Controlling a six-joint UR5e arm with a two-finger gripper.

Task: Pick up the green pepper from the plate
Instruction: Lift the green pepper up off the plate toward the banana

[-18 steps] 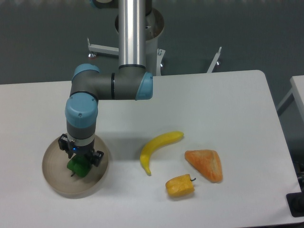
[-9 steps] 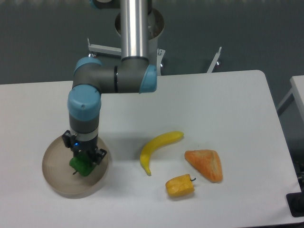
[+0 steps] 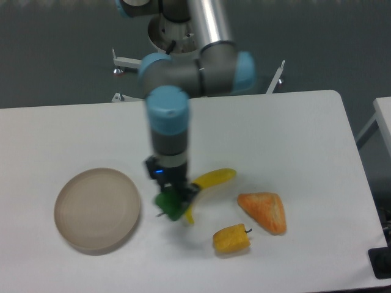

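My gripper (image 3: pixel 171 200) is shut on the green pepper (image 3: pixel 169 205), a small dark-green lump with its stem pointing left. It hangs above the table, right of the plate and just in front of the left end of the banana. The plate (image 3: pixel 96 210), a round beige dish with a low rim, sits at the front left of the table with nothing on it. The image is slightly blurred around the arm.
A yellow banana (image 3: pixel 208 185) lies right behind the held pepper. A yellow-orange pepper (image 3: pixel 232 238) sits at the front, and an orange wedge-shaped piece (image 3: pixel 264 211) lies to its right. The arm's base (image 3: pixel 177 30) stands behind the table's far edge.
The gripper has lifted the green pepper off the plate and carried it to the right, to the banana's left end. The plate is now bare.
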